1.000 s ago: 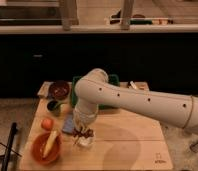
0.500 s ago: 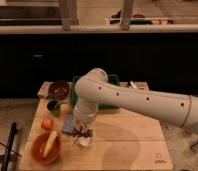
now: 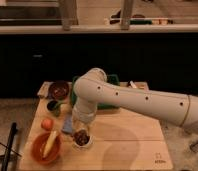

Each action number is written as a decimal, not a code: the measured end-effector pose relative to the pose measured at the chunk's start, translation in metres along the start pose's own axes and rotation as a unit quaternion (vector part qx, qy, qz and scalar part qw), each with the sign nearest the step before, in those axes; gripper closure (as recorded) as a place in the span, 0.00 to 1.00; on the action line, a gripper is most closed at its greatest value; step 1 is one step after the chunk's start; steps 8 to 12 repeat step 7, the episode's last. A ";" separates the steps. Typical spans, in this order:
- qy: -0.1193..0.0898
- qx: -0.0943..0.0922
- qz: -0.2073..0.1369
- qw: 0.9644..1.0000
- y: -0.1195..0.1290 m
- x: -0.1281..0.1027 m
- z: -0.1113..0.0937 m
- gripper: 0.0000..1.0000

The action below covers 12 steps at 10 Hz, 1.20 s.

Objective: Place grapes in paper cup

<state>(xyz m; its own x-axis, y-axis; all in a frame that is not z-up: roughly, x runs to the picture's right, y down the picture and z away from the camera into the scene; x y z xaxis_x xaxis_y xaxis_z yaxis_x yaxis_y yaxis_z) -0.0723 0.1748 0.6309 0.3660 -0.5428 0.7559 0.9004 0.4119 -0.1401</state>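
Note:
The small white paper cup point(image 3: 82, 145) stands on the wooden table, right of the orange bowl. The dark reddish-purple grapes point(image 3: 82, 136) show in the cup's mouth. My gripper point(image 3: 82, 128) hangs straight down right over the cup and grapes, at the end of the white arm that comes in from the right. The arm's wrist hides the gripper's upper part. I cannot tell whether the gripper still touches the grapes.
An orange bowl point(image 3: 38, 152) holding a banana point(image 3: 50, 142) sits at the front left. A round orange-red fruit point(image 3: 47, 123), a dark brown bowl point(image 3: 59, 90) and a small dark cup point(image 3: 53, 105) stand behind it. A green tray point(image 3: 113, 80) lies behind the arm.

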 end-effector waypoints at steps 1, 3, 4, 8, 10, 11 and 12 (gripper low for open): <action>0.001 -0.001 -0.001 1.000 0.000 0.000 0.000 0.20; 0.002 -0.001 -0.003 1.000 -0.001 -0.001 -0.001 0.20; 0.002 0.000 -0.003 1.000 -0.001 -0.002 -0.002 0.20; 0.005 0.002 -0.002 1.000 0.000 0.000 -0.005 0.20; 0.005 0.002 -0.002 1.000 0.000 0.000 -0.005 0.20; 0.005 0.002 -0.002 1.000 0.000 0.000 -0.005 0.20; 0.005 0.002 -0.002 1.000 0.000 0.000 -0.005 0.20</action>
